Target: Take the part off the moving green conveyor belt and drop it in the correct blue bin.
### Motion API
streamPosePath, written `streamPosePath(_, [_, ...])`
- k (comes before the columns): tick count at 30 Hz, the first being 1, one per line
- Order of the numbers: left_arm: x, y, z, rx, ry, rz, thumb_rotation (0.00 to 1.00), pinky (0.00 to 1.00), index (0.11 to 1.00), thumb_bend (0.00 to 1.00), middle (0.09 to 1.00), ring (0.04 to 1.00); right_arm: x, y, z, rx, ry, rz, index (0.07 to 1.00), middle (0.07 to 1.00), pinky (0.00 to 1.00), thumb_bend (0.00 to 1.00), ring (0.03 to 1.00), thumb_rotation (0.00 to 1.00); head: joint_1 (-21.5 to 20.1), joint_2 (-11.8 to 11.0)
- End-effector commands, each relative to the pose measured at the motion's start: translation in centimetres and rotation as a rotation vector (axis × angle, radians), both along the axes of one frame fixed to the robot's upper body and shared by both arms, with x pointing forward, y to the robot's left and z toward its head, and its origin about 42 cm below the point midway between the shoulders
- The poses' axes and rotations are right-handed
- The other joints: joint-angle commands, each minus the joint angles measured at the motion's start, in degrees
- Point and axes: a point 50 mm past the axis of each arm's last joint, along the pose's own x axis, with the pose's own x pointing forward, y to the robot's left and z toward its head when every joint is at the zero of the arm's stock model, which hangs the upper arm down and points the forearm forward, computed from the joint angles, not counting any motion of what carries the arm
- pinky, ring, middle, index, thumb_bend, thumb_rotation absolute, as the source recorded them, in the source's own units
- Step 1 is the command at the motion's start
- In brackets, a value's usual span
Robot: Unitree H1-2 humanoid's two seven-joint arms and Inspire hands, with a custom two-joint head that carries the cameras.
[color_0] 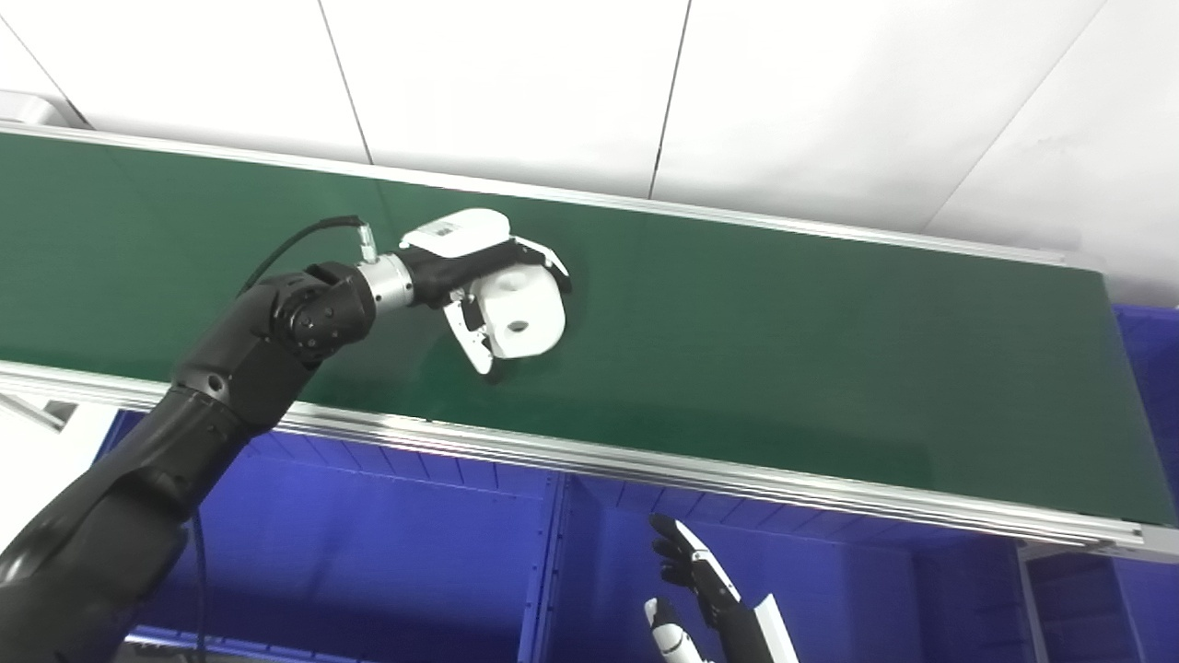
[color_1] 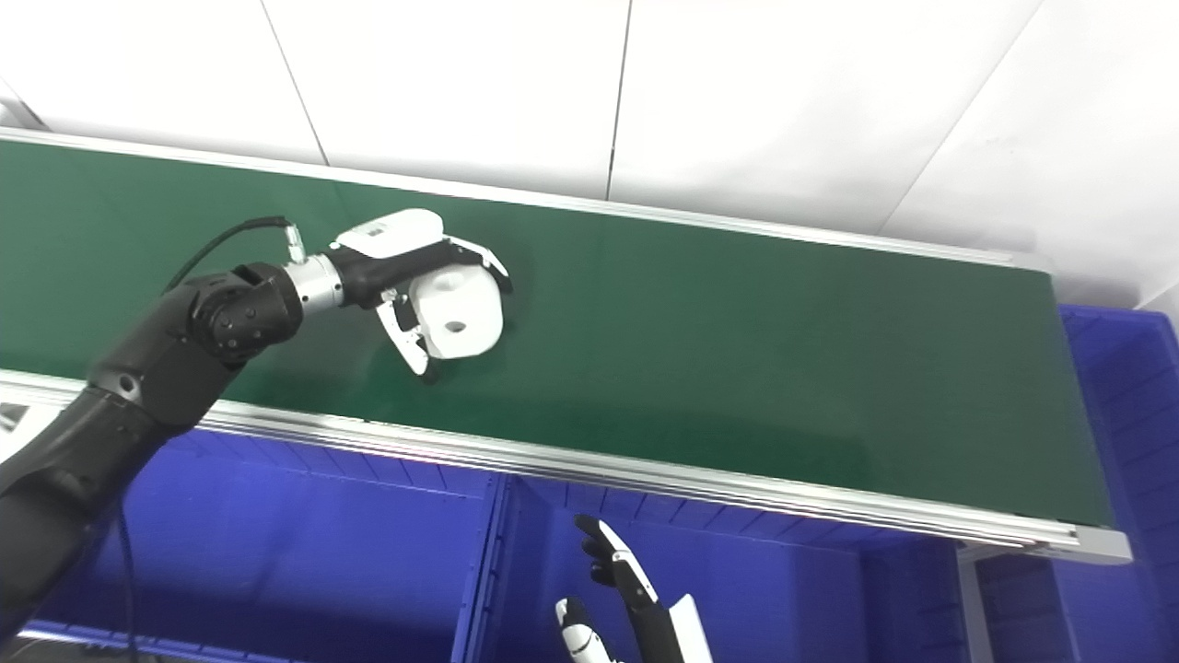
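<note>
While the part (color_0: 521, 314) sits mid-belt (color_0: 783, 350), left hand (color_0: 479, 276) wraps fingers round it; right hand (color_0: 700, 599) waits w/ fingers apart, empty, over blue bins (color_0: 368, 543).

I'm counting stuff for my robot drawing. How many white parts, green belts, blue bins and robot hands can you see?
White part: 1
Green belt: 1
Blue bins: 3, one lower left, one in the middle, one at the far right
Hands: 2, left hand and right hand
Total: 7
</note>
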Motion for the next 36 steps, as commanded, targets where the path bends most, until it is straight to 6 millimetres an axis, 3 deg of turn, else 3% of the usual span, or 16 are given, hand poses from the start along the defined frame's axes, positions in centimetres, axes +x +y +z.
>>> streamPosePath(1, [0.4,-0.9,2.1,-0.085,-0.053,-0.043,0.00,0.42,0.568,0.42,0.637,0.499,-0.6,1.1,2.3,0.070,-0.068,0.013,0.895,0.913,0.83,0.30,0.884,0.83,0.1,0.1])
streamPosePath(3, [0.4,-1.1,2.7,-0.134,-0.051,-0.047,0.00,0.42,0.501,0.46,0.516,0.497,-0.6,1.1,2.3,0.072,-0.069,0.012,0.895,0.913,0.83,0.29,0.885,0.82,0.0,0.2])
streamPosePath(4, [0.5,-1.1,3.0,-0.154,-0.050,-0.048,0.00,0.42,0.458,0.46,0.497,0.497,-0.5,1.1,2.3,0.072,-0.070,0.011,0.895,0.913,0.83,0.29,0.884,0.82,-0.1,0.1])
streamPosePath(14, [0.1,-1.1,4.3,-0.272,-0.070,-0.040,0.00,0.39,0.246,0.47,0.502,0.466,-0.4,1.2,2.4,0.069,-0.071,0.010,0.892,0.911,0.83,0.28,0.883,0.81,-0.2,0.3])
streamPosePath(28, [-0.6,0.0,8.7,-0.318,-0.191,-0.075,0.00,0.39,0.255,0.47,0.503,0.462,-0.1,1.2,2.4,0.067,-0.070,0.015,0.886,0.905,0.82,0.28,0.878,0.79,-0.5,0.9])
streamPosePath(31, [-1.7,0.6,9.4,-0.357,-0.210,-0.062,0.00,0.39,0.264,0.47,0.506,0.461,-0.1,1.3,2.3,0.070,-0.069,0.012,0.886,0.905,0.82,0.27,0.877,0.78,-0.4,0.8])
streamPosePath(36, [-5.0,1.8,8.9,-0.478,-0.210,-0.014,0.00,0.38,0.273,0.47,0.510,0.461,-0.1,1.3,2.4,0.069,-0.066,0.012,0.888,0.907,0.82,0.27,0.879,0.77,-0.5,1.0])
